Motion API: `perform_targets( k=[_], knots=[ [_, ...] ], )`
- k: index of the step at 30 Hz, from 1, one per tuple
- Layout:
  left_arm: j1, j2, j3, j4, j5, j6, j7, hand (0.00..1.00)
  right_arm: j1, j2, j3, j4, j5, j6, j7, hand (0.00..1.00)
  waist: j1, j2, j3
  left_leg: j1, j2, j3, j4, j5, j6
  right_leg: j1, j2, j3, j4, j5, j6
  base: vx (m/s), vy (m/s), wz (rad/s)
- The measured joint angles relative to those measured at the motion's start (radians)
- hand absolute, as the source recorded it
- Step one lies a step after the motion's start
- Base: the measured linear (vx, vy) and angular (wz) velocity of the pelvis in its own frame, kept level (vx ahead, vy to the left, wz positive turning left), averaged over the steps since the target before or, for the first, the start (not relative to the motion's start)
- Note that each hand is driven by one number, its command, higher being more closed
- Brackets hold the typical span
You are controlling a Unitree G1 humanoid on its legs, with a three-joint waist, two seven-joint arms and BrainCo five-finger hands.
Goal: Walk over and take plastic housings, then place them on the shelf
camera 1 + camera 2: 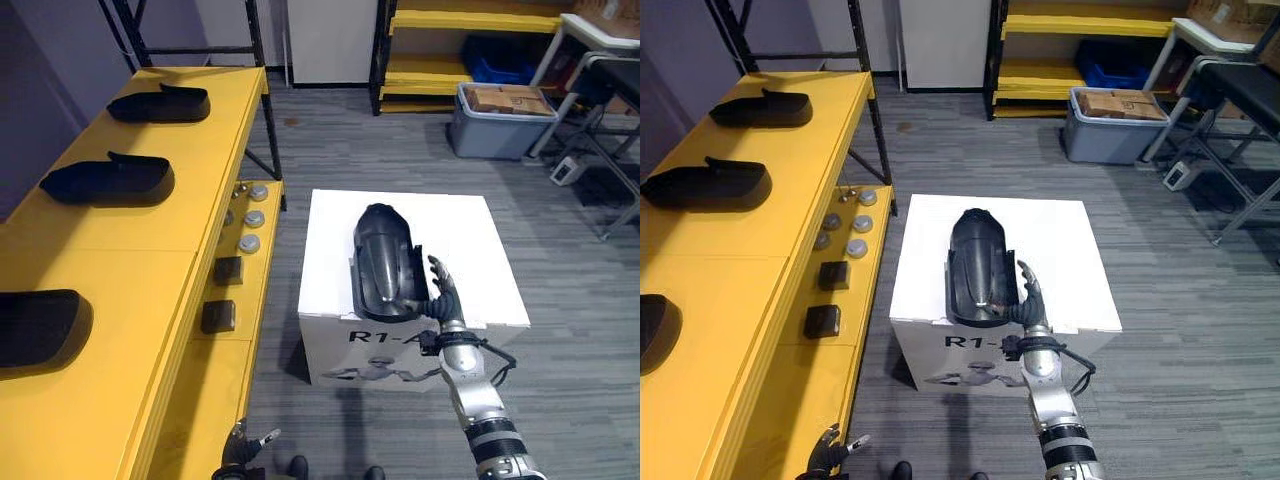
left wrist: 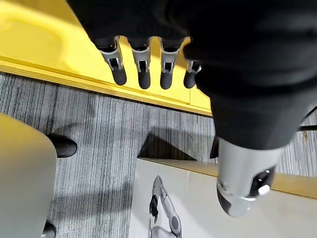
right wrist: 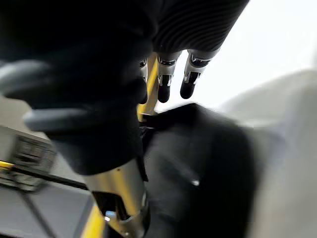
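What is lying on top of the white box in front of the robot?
One black plastic housing lies on the white box, with the open right robot hand at its near end. The box surface under the housing is covered and cannot be seen.

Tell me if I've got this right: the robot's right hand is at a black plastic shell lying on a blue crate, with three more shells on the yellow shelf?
Not quite. The black plastic shell by the right hand lies on a white box, not a blue crate; the left eye view shows it. Three more shells do sit on the yellow shelf.
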Motion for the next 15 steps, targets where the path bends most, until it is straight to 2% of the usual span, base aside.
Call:
perform_targets(
  k=[4,9,10,15],
  knots=[
    [-0.002,0.001,-0.015,-0.001,0.001,0.005,0.02,0.0,-0.051,0.033,-0.048,0.054,-0.097,0.06,-0.079,0.0,0.001,-0.002,0.001,0.001,-0.004,0.001,-0.005,0.0,0.0,0.003,0.001,0.0,-0.009,0.0,0.0,0.04,0.011,0.0],
    [-0.013,0.001,-0.016,-0.001,0.0,0.019,0.042,0.0,-0.097,0.042,-0.116,0.107,-0.11,0.087,-0.144,0.0,0.014,-0.009,0.006,0.005,-0.005,0.001,-0.011,0.0,0.0,0.007,0.001,0.0,-0.016,0.0,0.0,0.01,0.003,0.0],
    [-0.014,0.001,-0.017,-0.001,0.0,0.019,0.044,0.0,-0.107,0.043,-0.123,0.121,-0.1,0.088,-0.151,1.0,0.016,-0.009,0.006,0.007,-0.005,0.001,-0.013,0.0,0.0,0.009,0.001,0.0,-0.016,0.0,0.0,0.0,0.0,0.0],
    [-0.014,0.001,-0.017,0.001,-0.021,0.02,0.046,0.0,-0.148,0.058,-0.161,0.163,0.001,0.09,-0.154,1.0,0.016,-0.013,0.012,0.026,-0.004,0.006,-0.028,0.0,-0.001,0.02,0.002,0.004,-0.02,0.0,0.001,0.0,0.002,-0.02]
  ],
)
